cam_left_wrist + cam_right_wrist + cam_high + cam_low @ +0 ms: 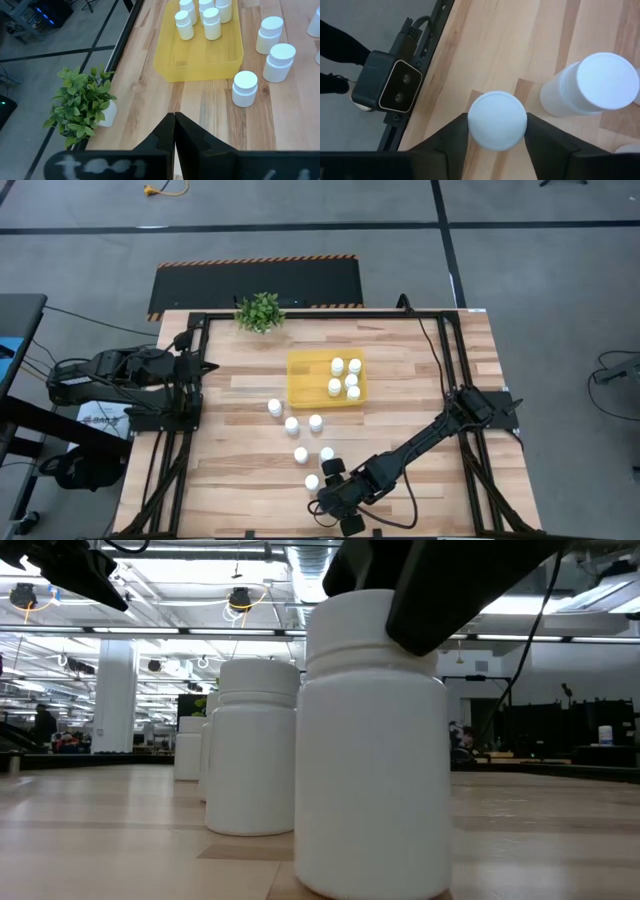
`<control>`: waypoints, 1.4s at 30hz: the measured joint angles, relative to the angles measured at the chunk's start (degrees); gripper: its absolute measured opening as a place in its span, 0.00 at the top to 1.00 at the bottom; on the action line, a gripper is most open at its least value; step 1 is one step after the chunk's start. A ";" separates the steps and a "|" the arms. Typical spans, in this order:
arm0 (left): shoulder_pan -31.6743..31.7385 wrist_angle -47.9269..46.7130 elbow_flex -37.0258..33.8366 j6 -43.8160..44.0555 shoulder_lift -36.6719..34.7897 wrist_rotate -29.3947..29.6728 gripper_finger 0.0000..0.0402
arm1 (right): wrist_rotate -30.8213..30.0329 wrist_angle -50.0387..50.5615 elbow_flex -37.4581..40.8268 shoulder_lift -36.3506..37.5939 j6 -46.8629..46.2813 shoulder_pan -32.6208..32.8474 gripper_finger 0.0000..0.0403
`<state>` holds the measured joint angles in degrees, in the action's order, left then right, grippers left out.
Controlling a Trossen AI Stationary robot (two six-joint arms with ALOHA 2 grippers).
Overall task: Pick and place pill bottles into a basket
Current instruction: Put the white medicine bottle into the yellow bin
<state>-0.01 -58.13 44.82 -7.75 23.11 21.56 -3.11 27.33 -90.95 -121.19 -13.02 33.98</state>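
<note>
Around: five pill bottles [345, 378] stand in the basket [305, 380]; seven loose bottles [292, 423] on the desk [240, 470], plant [260, 311] at 12 o'clock.
Target bottle [497, 120]: upright between the right gripper [497, 131] jaws, which pinch its cap.
Left gripper [174, 131]: jaws pressed together, at 9 o'clock.
Room: grey floor.

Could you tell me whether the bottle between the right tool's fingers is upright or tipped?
Upright: the bottle stands cap-up on the table, inside the right tool.

Five pill bottles [345, 377] in one basket [305, 380], seven on the table [420, 390], one plant [260, 311].
</note>
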 joint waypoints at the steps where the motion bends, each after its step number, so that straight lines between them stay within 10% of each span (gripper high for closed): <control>1: 0.00 0.00 0.02 0.00 -0.02 -0.02 1.00 | 0.00 0.00 -0.01 0.00 0.00 0.00 0.60; 42: 0.00 -0.04 0.01 0.00 0.00 -0.02 1.00 | 0.17 26.89 -11.40 14.83 9.60 -8.29 0.59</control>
<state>-0.01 -58.17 44.83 -7.75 23.11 21.54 -2.95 54.22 -102.35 -106.36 -3.42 25.69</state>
